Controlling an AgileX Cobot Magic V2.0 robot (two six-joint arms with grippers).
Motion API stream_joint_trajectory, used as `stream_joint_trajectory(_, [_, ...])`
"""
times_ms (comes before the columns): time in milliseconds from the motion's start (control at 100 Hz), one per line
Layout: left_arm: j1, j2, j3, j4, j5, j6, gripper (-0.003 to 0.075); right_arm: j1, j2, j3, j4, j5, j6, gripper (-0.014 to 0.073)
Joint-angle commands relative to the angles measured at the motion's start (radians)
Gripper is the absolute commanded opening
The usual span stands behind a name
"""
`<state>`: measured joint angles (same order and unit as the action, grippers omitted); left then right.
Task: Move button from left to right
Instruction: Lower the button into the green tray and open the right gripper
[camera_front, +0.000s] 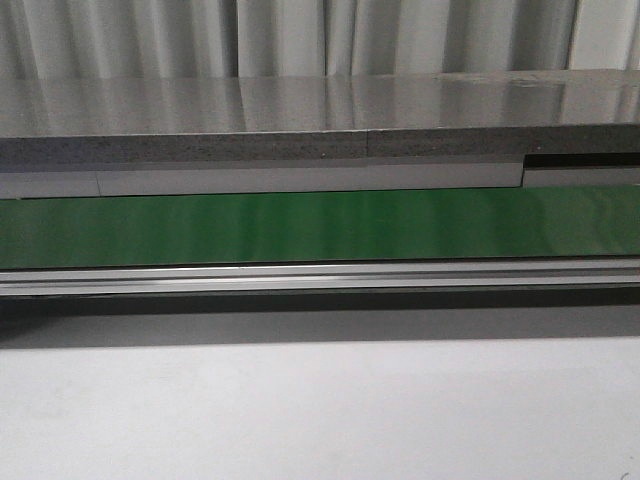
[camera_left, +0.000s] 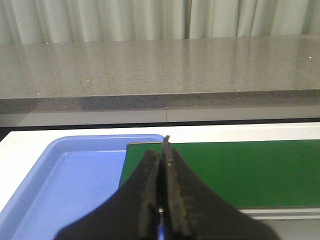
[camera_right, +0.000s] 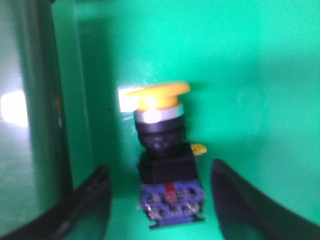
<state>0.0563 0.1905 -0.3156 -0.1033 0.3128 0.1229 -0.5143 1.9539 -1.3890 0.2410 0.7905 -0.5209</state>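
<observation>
In the right wrist view the button lies on a green surface: yellow-orange cap, black body, blue terminal block nearest the fingers. My right gripper is open, one finger on each side of the button's body with a gap on both sides. In the left wrist view my left gripper is shut with nothing seen between its fingers; it hangs over the edge where a blue tray meets the green belt. Neither gripper nor the button shows in the front view.
A green conveyor belt runs across the front view, with a metal rail in front of it and a grey stone counter behind. White tabletop lies nearest. A dark wall stands beside the button.
</observation>
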Motion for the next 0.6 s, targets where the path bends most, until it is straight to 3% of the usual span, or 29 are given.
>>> stream_joint_trajectory(0, [-0.006,0.009,-0.029,-0.009,-0.078,-0.001,-0.002,-0.005,-0.055,-0.034,0.018,-0.025,-0.011,0.0537])
stream_joint_trajectory(330, [-0.006,0.009,-0.029,-0.009,-0.078,-0.001,-0.002,-0.004,-0.118,-0.037,0.025,-0.068,0.027,0.0542])
stream_joint_trajectory(590, [-0.006,0.009,-0.029,-0.009,-0.078,-0.001,-0.002,0.076,-0.262,-0.036,0.106,-0.14,0.027,0.0542])
